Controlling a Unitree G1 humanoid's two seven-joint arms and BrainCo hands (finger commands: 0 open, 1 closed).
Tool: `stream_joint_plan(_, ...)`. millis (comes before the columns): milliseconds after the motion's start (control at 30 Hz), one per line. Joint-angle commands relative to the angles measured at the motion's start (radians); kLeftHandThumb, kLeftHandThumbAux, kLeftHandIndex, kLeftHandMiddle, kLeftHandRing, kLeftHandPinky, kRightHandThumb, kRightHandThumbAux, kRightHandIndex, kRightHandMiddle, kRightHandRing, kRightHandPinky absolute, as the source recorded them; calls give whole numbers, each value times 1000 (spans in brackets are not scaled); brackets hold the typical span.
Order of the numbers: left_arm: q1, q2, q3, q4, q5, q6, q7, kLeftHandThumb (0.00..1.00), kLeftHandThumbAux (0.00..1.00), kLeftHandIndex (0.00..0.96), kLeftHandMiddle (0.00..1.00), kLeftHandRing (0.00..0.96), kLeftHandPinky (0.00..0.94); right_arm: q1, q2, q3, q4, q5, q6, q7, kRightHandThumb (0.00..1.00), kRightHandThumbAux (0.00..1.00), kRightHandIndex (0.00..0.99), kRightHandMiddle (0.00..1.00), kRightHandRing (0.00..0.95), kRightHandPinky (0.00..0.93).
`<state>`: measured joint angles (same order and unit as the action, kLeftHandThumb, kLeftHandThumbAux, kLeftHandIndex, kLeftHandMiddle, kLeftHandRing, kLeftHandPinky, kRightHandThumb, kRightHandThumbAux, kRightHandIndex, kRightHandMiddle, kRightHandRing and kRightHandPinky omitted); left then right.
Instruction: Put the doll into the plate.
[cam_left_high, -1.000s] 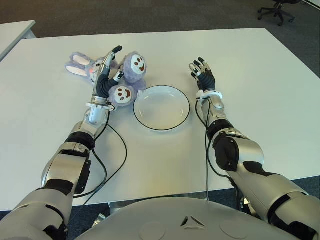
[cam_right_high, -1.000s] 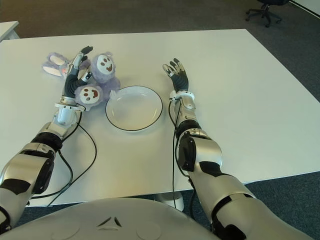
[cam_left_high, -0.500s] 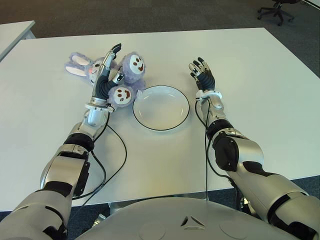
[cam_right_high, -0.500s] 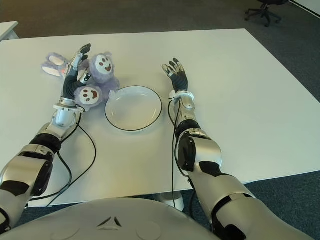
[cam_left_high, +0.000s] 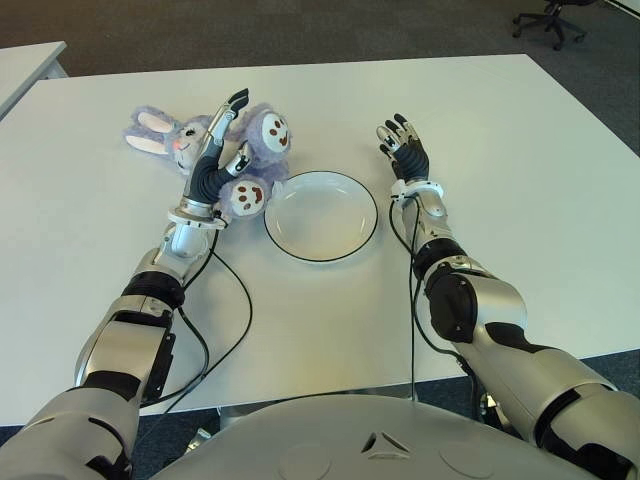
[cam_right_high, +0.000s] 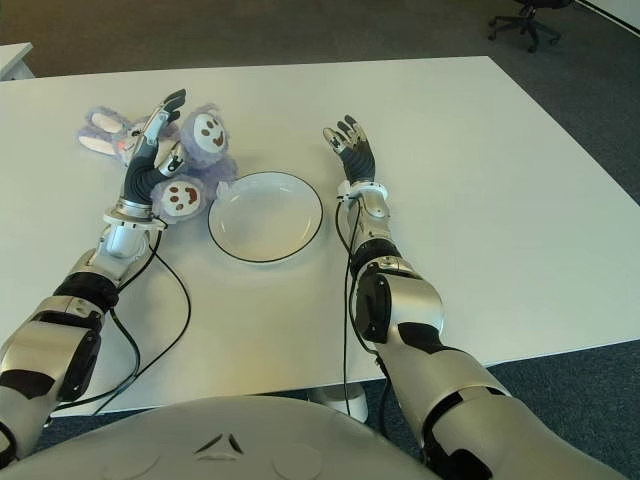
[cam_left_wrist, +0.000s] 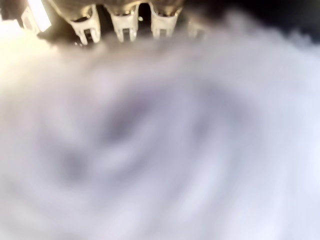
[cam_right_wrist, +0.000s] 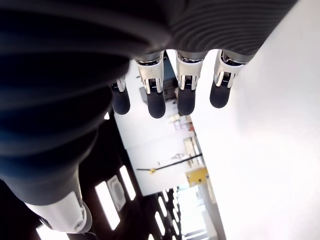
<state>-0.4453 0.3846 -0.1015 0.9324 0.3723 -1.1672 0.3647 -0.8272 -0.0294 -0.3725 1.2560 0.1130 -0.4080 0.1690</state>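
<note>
The doll (cam_left_high: 262, 150), a purple plush bunny, lies on the white table (cam_left_high: 520, 130) just left of the plate. Its ears point left and its two white soles face the plate. The white plate (cam_left_high: 320, 225) with a dark rim holds nothing. My left hand (cam_left_high: 212, 160) leans on the doll between its head and its feet, fingers stretched out and not closed round it. In the left wrist view, blurred purple fur of the doll (cam_left_wrist: 160, 140) fills the picture. My right hand (cam_left_high: 403, 150) shows to the right of the plate, fingers spread, holding nothing.
Black cables (cam_left_high: 235, 310) run from both wrists back across the table towards my body. Another table's corner (cam_left_high: 30, 65) shows at the far left, and an office chair (cam_left_high: 555, 15) stands on the floor beyond the far right corner.
My left forearm has swung slightly to the left while the hand stays against the doll. The doll and plate have barely shifted; the right hand has not moved.
</note>
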Motion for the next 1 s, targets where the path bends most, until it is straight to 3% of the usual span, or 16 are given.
stream_joint_plan(33,202,-12,-43,38,6,11,-73,470,202,15,36,20,49,98,21,-8,58,20,56,-7,262,736,80,107,74,69)
stream_joint_plan(1000,291,1,-27,-124,-21,95,-183,477,211,0,6,0,0,101,23,-2,55,23,50,-8,315,702,87,119,80,68)
